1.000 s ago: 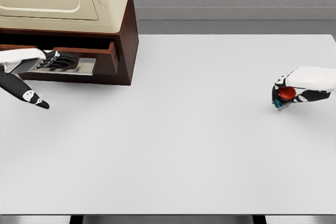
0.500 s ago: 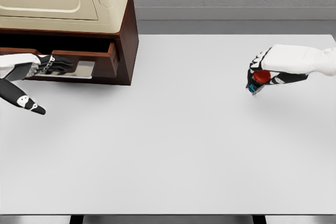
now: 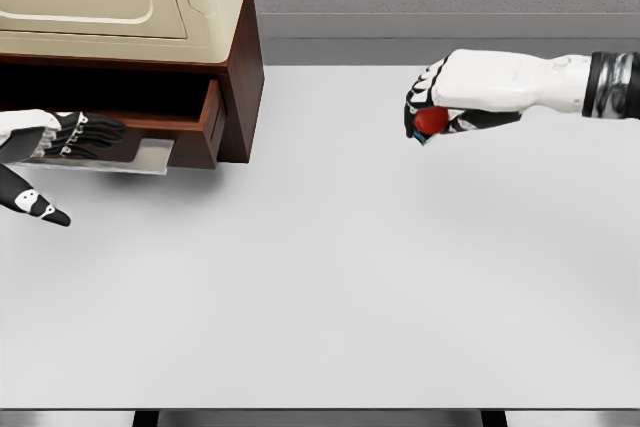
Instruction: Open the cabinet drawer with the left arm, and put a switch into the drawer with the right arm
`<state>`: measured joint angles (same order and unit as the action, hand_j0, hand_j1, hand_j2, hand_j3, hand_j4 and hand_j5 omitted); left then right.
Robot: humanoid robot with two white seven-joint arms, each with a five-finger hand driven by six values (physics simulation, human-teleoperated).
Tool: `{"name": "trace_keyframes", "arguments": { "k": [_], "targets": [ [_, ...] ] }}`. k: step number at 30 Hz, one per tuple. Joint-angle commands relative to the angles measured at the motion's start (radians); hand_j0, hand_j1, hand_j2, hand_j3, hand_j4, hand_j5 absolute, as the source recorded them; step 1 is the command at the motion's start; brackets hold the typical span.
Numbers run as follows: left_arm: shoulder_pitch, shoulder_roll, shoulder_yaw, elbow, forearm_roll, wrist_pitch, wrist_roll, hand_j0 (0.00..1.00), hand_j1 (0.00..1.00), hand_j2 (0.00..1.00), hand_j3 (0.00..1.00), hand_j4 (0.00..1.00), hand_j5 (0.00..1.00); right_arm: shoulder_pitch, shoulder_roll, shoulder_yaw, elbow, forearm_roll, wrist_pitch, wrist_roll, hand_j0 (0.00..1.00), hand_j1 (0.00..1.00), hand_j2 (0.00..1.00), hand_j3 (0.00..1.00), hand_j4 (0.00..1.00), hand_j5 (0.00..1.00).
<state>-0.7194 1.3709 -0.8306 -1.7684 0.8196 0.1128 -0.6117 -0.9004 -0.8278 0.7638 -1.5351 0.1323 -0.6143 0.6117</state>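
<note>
Carrying switch (image 3: 431, 122) further left, right robot hand (image 3: 452, 105) higher, drawer (image 3: 150, 142) wider.

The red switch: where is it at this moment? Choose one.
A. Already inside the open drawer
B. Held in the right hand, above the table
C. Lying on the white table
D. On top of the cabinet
B. The red switch sits in the curled fingers of the right hand, raised over the table, well to the right of the drawer that the left hand grips.
</note>
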Motion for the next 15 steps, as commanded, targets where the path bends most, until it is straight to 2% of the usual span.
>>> {"name": "trace_keyframes", "arguments": {
  "k": [1, 8, 15],
  "targets": [
    [0.000, 0.016, -0.013, 0.006, -0.060, -0.001, 0.001, 1.00, 1.00, 1.00, 1.00, 1.00, 1.00, 0.000, 0.016, 0.009, 0.001, -0.008, 0.003, -0.001, 0.48, 0.48, 0.48, 0.48, 0.48, 0.48],
    [0.000, 0.037, -0.012, 0.006, -0.050, -0.004, 0.001, 1.00, 1.00, 1.00, 1.00, 1.00, 1.00, -0.028, 0.053, 0.043, 0.007, -0.014, 0.003, -0.001, 0.48, 0.48, 0.48, 0.48, 0.48, 0.48],
    [-0.006, 0.062, 0.036, 0.006, 0.003, -0.010, 0.001, 1.00, 1.00, 1.00, 1.00, 1.00, 1.00, -0.037, 0.108, 0.045, 0.010, -0.017, 0.003, -0.001, 0.48, 0.48, 0.48, 0.48, 0.48, 0.48]
  ]
}}
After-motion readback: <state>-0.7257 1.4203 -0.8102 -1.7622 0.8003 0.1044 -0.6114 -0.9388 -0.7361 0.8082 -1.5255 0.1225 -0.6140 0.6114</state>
